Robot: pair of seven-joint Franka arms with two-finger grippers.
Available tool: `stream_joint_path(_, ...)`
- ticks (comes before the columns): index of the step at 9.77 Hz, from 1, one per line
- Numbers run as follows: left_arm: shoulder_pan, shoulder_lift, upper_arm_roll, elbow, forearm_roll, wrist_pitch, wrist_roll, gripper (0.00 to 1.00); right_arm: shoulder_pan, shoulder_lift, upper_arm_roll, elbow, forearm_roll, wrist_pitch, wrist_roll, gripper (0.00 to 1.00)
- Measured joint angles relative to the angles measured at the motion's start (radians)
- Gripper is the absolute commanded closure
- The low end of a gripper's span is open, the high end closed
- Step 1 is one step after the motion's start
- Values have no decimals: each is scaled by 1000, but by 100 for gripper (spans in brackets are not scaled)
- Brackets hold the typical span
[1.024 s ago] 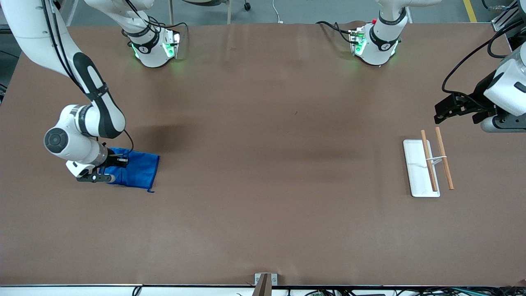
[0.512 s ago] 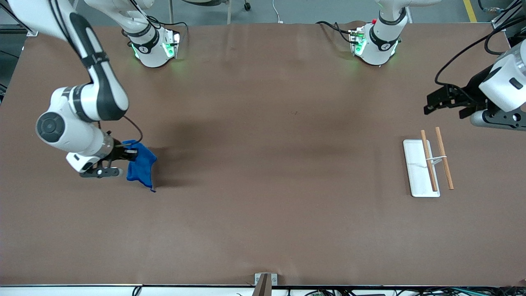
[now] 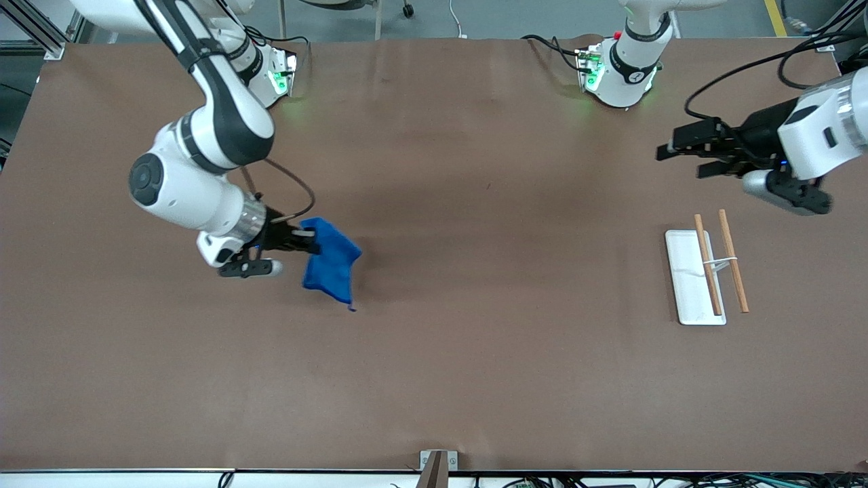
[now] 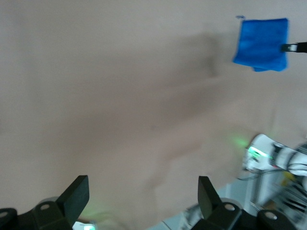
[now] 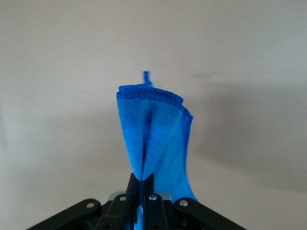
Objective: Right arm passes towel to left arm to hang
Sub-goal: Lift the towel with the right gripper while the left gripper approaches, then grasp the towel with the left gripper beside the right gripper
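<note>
Jaws: right gripper pinching soft royal-blue cloth towel, dangling lengthwise; left gripper spread wide, well apart toward its own table end.

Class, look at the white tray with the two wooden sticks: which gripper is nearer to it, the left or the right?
Left. The left gripper hangs open in the air near the white tray. The right gripper holds the towel toward the right arm's end.

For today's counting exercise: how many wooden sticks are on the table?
2. One stick lies across the white tray; the other stick lies beside it, toward the left arm's end.
</note>
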Motion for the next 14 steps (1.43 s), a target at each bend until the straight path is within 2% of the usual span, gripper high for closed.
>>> stream_joint_path(3,2,-15,24,-207,-267,5,110,8,13,16,160,60,350,48,4,100)
stream_joint_path(4,3,-17,30,-275,-340,5,152,8,30,26,185,88,455,49,4,100)
stream_joint_path(6,2,-16,30,-408,-415,22,255,8,78,48,197,136,646,50,2,100)
stream_joint_path(8,2,3,29,-503,-567,48,297,8,123,55,201,179,832,52,-13,100)
stream_joint_path(11,-5,64,18,-531,-702,91,305,12,141,69,201,189,1113,50,-153,100)
stream_joint_path(14,-17,83,-14,-550,-824,157,308,14,154,129,213,195,1321,45,-315,100)
